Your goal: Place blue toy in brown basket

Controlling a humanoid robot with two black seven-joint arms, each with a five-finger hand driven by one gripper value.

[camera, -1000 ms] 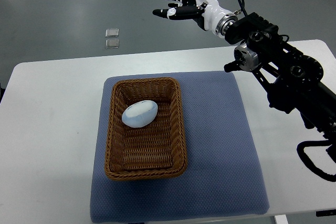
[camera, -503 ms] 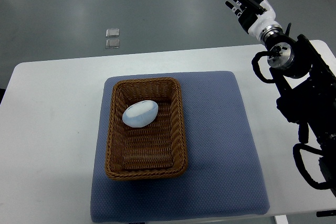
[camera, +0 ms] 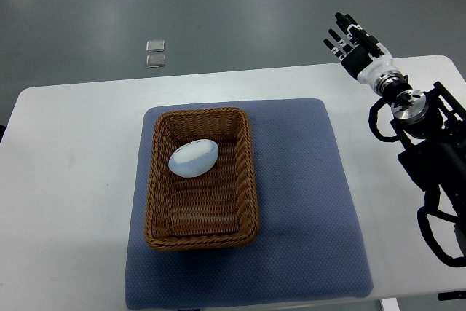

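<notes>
The right hand (camera: 354,46) has black fingers, a white palm and a silver wrist ring. Its arm (camera: 429,158) is black, bulky, with looping black cables.

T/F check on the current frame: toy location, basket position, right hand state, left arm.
1. The blue toy lies inside the brown basket. True.
2. The basket sits directly on the bare white table. False: it sits on a blue mat.
3. The right hand grips the toy. False: it is empty, fingers extended, by the table's far right corner.
4. The left arm reaches over the basket. False: it is out of view.
5. The toy lies in the basket's far half. True.
</notes>
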